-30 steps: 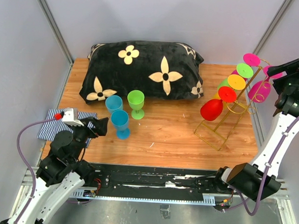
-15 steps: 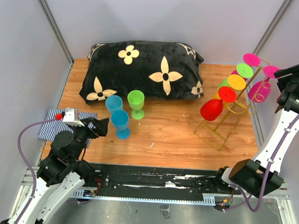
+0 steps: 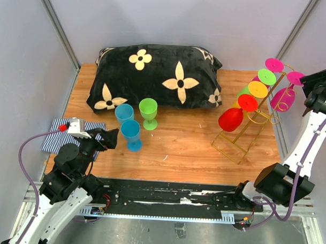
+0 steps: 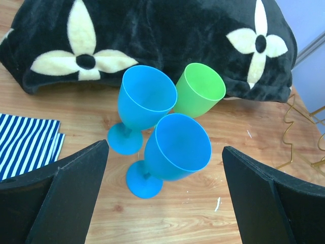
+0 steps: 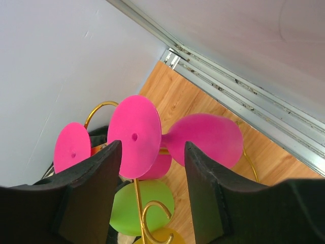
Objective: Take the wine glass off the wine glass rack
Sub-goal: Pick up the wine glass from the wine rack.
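A pink wine glass [image 5: 203, 140] hangs by its stem at the top right of the gold wire wine glass rack [image 3: 242, 149], bowl toward the table [image 3: 283, 98]. My right gripper [image 5: 152, 146] straddles the edge of its round foot, jaws partly closed, with a gap still showing on both sides. From above, that right gripper [image 3: 310, 84] sits at the rack's upper right end. My left gripper [image 4: 165, 152] is wide open and holds nothing, well above the table by two blue glasses [image 4: 175, 147].
Red [image 3: 230, 119], yellow [image 3: 258, 89], green [image 3: 267, 76] and another pink glass [image 3: 273, 65] hang on the rack. A green glass [image 3: 148, 112] stands by the blue ones. A black flowered pillow [image 3: 154, 76] lies behind, a striped cloth [image 3: 55, 134] at left. The enclosure wall is close on the right.
The right arm has shifted slightly right, and its jaws have narrowed around the edge of the pink glass's foot. The left arm has not moved.
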